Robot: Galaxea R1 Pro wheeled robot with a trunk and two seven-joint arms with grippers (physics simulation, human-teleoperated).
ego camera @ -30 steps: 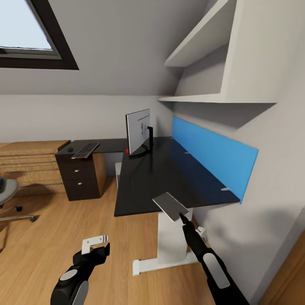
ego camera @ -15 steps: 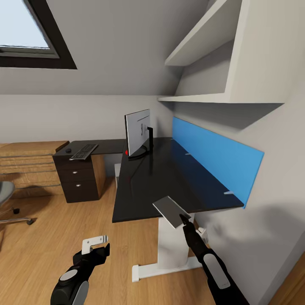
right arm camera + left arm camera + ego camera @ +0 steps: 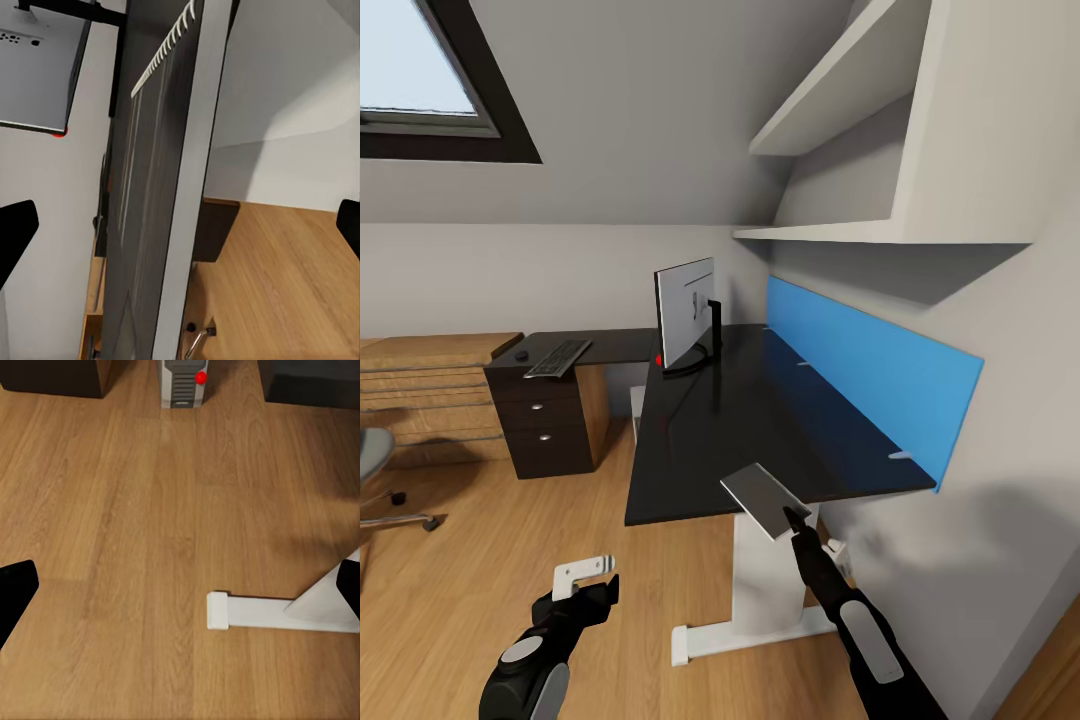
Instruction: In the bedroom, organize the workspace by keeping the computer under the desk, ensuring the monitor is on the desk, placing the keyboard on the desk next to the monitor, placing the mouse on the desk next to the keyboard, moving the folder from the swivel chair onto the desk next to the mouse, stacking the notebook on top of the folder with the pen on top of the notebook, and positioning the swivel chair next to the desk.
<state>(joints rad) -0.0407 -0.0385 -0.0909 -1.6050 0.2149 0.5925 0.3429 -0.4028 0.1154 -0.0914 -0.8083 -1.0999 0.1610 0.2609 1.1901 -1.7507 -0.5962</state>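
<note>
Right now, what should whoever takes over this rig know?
Left gripper: open, empty, low over the floor.
Right gripper: wide open around the notebook, held tilted over the near end of the desk.
Done: monitor on the desk, keyboard and mouse on its far wing, computer on the floor under it.
Left: folder onto the desk by the mouse, notebook on it, pen on top, swivel chair brought next to the desk.

Black L-shaped desk (image 3: 760, 420) carries monitor (image 3: 685, 312), keyboard (image 3: 558, 358), mouse (image 3: 521, 354).
</note>
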